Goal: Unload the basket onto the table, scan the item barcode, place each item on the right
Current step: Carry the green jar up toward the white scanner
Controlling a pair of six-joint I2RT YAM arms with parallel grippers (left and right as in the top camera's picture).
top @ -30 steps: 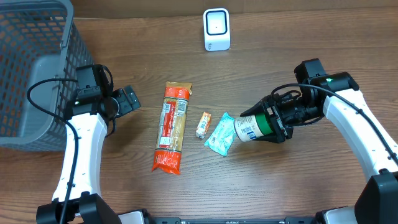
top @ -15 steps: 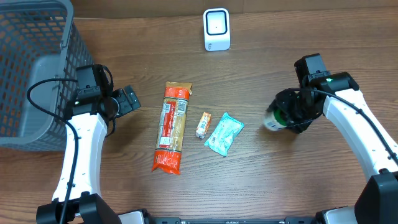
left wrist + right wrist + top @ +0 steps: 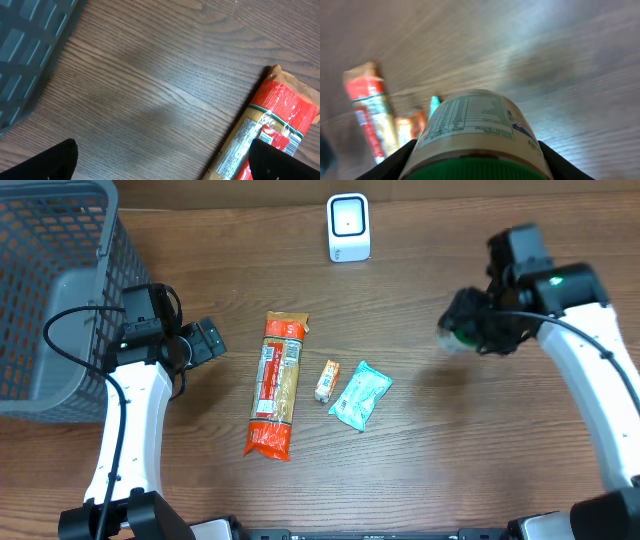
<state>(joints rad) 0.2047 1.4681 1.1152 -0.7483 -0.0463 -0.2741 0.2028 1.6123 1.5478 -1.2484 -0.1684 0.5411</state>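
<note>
A jar with a green lid and a pale printed label [image 3: 475, 125] is clamped between the fingers of my right gripper [image 3: 475, 162], label side facing the camera. In the overhead view the jar [image 3: 455, 338] hangs blurred above the table's right half, with the right gripper [image 3: 478, 330] shut on it, to the right of and nearer than the white scanner [image 3: 348, 227] at the back edge. My left gripper [image 3: 205, 340] stands open over bare wood, left of a red and orange pasta packet [image 3: 277, 385]. No barcode is readable.
A grey mesh basket [image 3: 50, 290] fills the far left corner. A small orange packet [image 3: 326, 380] and a teal pouch [image 3: 360, 395] lie right of the pasta. In the left wrist view the pasta packet [image 3: 270, 130] lies under the right fingertip.
My right arm has carried the jar away from beside the teal pouch, to the right and then back, and turned it. The left arm has not moved.
</note>
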